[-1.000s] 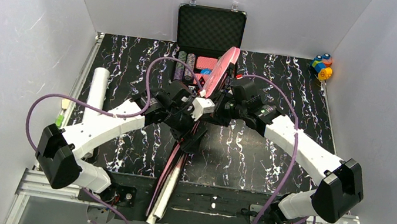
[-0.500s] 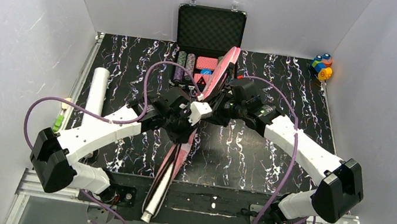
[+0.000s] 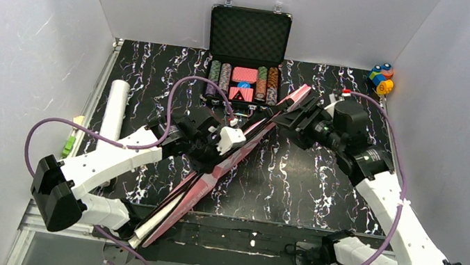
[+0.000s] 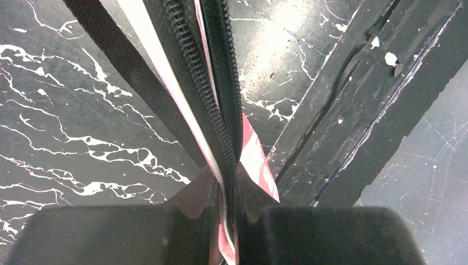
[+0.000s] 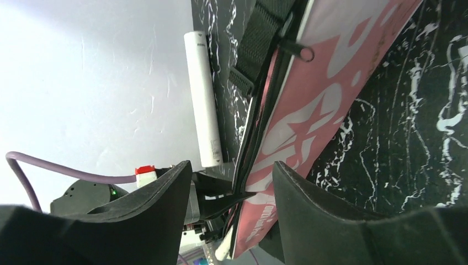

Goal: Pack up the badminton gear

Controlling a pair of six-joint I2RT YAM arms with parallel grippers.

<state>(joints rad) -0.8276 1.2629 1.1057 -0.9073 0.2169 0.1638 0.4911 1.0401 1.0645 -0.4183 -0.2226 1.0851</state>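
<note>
The pink cover lies slanted across the worktop. Its narrow end hangs over the near edge toward the left corner, and its wide end points to the far right. I judge it to be light and soft: thin fabric that bends and folds when it is held at one point, although whatever is inside would give it some stiffness. The printed face looks smooth and could slip, so the better places to grip are the seam beside the zipper and the woven black strap.

The left hand is closed tightly on the cover's edge about halfway along it. The right hand is at the wide end with its fingers apart. The cover's edge lies beyond the fingertips, and they do not seem to press on it.

The top view alone shows the whole layout. The white tube lies along the left edge, well apart from the cover. The open case of poker chips is at the far edge, and the small toy is in the far right corner.

Only the left wrist view shows the zipper teeth and the pinch up close. The right wrist view best shows the white lettering and the strap's buckle end. I cannot see any shuttlecocks, and the rackets cannot be told apart from the cover.
</note>
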